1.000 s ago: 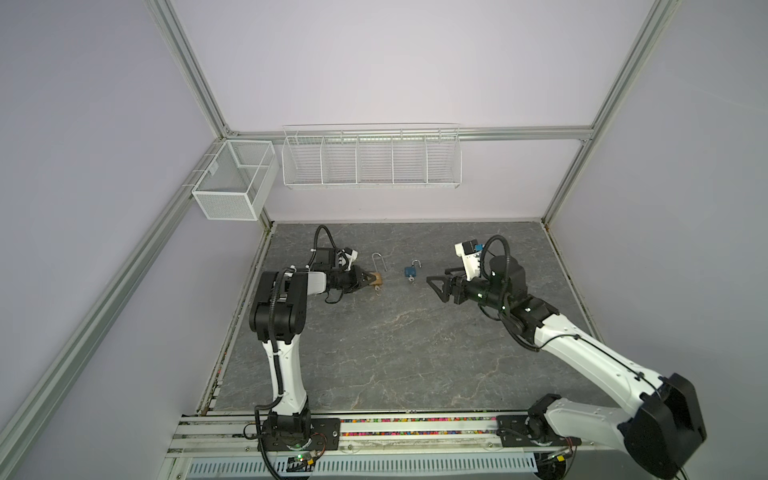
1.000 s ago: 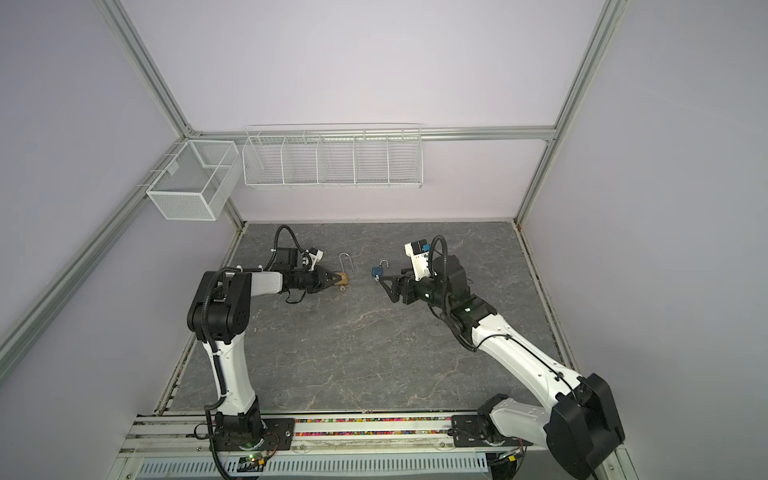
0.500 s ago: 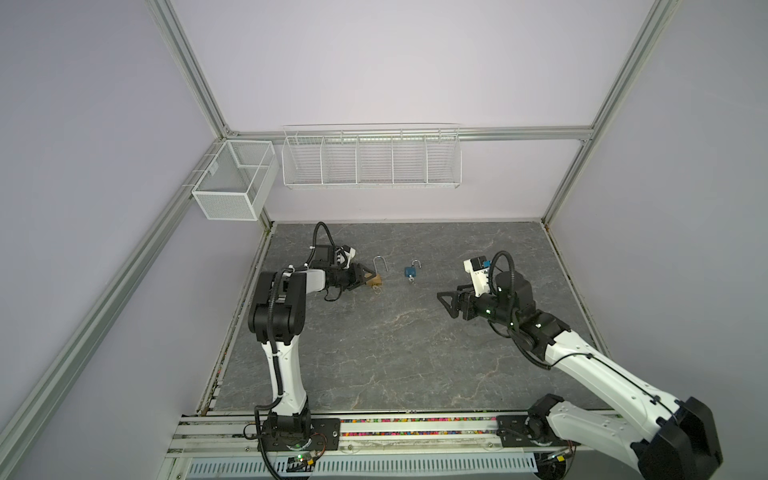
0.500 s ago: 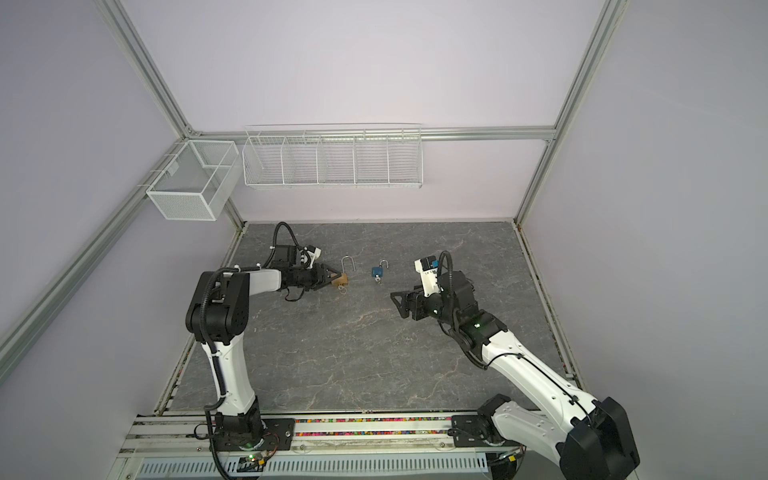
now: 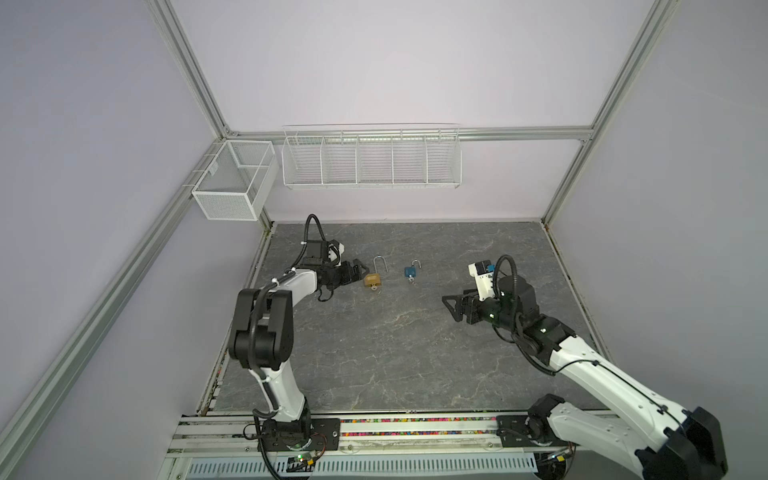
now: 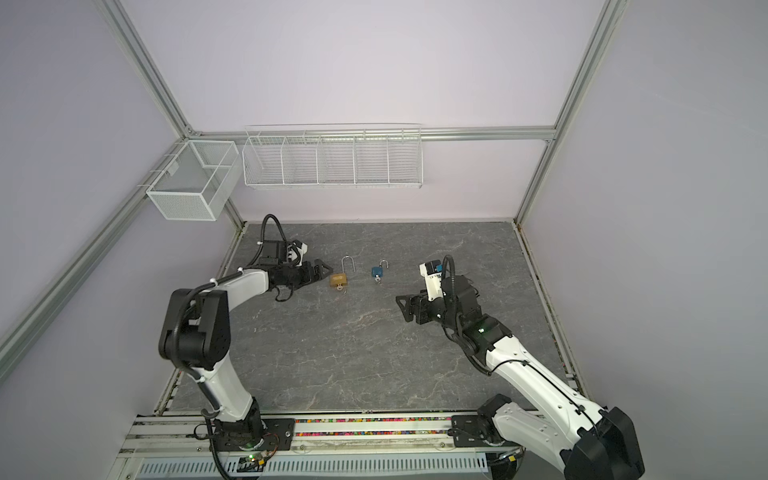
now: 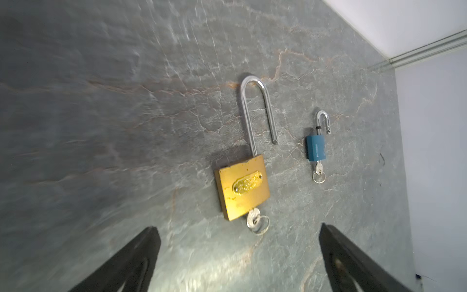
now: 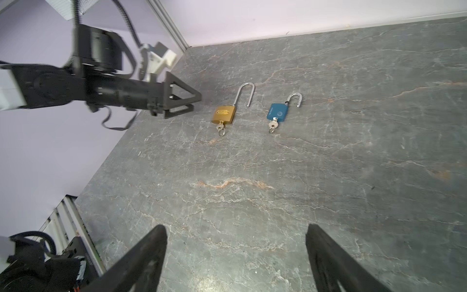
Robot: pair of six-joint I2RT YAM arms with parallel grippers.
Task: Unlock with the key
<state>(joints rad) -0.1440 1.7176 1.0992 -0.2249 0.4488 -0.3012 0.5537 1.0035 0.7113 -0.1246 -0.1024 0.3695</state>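
Now the left gripper (image 8: 195,103) gapes wide, the brass padlock (image 7: 242,188) just beyond its fingertips. Heavy, rigid, slick metal, probably; grip its flat body.

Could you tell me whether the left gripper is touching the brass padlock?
Apart. The right wrist view shows a gap between the left gripper and the brass padlock.
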